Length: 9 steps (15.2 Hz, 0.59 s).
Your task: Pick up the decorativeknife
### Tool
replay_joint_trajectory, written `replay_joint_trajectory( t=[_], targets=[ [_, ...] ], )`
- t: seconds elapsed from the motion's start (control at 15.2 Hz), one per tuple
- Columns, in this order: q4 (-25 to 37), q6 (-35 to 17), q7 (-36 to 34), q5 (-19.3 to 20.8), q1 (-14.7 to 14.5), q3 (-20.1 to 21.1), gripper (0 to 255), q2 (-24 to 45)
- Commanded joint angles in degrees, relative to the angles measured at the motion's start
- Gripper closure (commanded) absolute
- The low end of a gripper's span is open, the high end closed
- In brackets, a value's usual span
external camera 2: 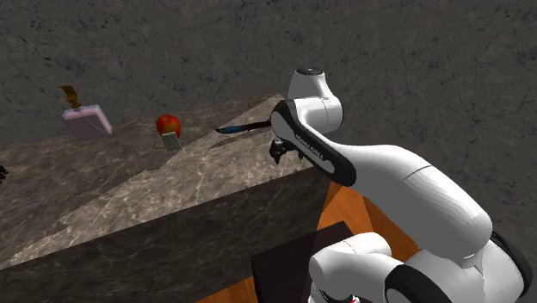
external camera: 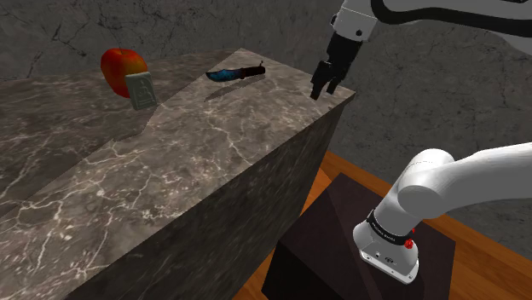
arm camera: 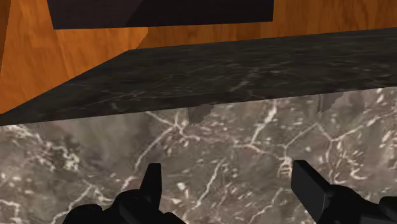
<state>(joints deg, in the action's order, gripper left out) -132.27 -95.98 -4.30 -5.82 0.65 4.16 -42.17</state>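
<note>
In the shoulder view, the knife [external camera: 236, 74] is lying flat on the marble desk [external camera: 213, 170], close to its far edge, with its blue blade pointing left and its dark handle pointing right. The claw [external camera: 324, 89] is hanging over the desk's far right corner, to the right of the knife and apart from it, holding nothing. Further left, a red apple [external camera: 119, 66] is sitting with a small grey card [external camera: 141, 89] leaning against it. The dark stand [external camera: 341, 247] is resting on a wooden floor [external camera: 503, 273].

In the second exterior view, the knife [external camera 2: 243, 129] is lying just left of the arm, and the claw [external camera 2: 277, 155] is peeking out from behind the arm at the desk's corner. This view is adding a pale pinkish bottle [external camera 2: 87, 122] at the far left with a gold cap on top; whether the bottle is holding anything cannot be told.

In the wrist view, the claw [arm camera: 230, 184] is standing wide open, its two fingers [arm camera: 153, 181] well apart with bare marble between them, and the desk's edge [arm camera: 222, 76] is dropping to the floor [arm camera: 25, 57] beyond.
</note>
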Motion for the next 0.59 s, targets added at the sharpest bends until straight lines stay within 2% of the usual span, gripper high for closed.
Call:
replay_joint_trajectory(
  t=[0.0,0.26,0.53],
  targets=[
    [0.00,0.00,0.00,0.00,0.00,0.00,0,0.00],
    [5.82,-2.17,-14.90,-1.19,2.99,6.90,0,7.02],
    [13.75,-3.21,-29.93,-0.08,6.52,13.18,0,15.55]
  ],
)
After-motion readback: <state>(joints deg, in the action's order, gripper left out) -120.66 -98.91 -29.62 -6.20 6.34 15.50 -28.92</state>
